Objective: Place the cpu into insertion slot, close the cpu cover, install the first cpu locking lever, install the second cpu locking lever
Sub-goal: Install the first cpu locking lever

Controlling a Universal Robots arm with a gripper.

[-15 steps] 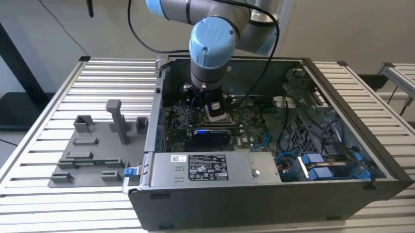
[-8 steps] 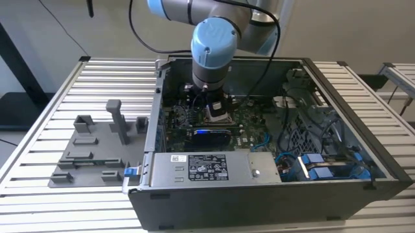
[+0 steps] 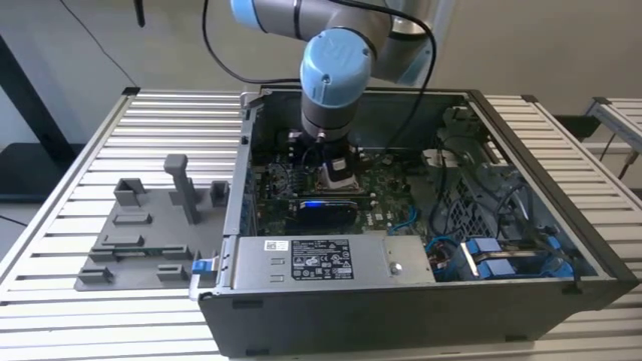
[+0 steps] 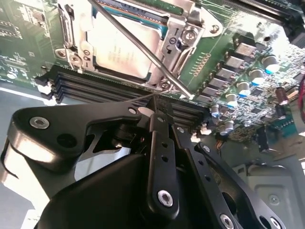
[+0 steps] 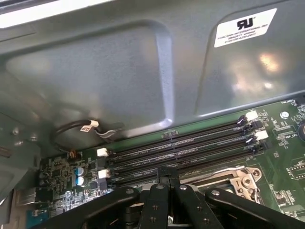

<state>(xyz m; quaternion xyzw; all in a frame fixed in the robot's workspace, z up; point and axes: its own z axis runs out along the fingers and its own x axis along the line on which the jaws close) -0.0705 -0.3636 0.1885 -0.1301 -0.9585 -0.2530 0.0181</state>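
The gripper [image 4: 155, 109] is hovering with its fingers pressed together, the tips just beside the end of a lever [image 4: 138, 44] that is slanting across the cover [image 4: 180, 29]; I cannot tell whether they are touching it. The cpu [image 4: 119, 45] is sitting in the slot [image 4: 66, 29] under the lowered cover, next to the memory sockets [image 5: 181, 145].

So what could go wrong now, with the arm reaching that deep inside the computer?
Two things, I'd guess. The gripper is shut, with its tip right at the end of the thin locking lever that lies across the cpu cover. If the tip slips off, the lever might spring up. The memory slots and small capacitors also sit close beside the gripper, so a sideways slip could knock them.
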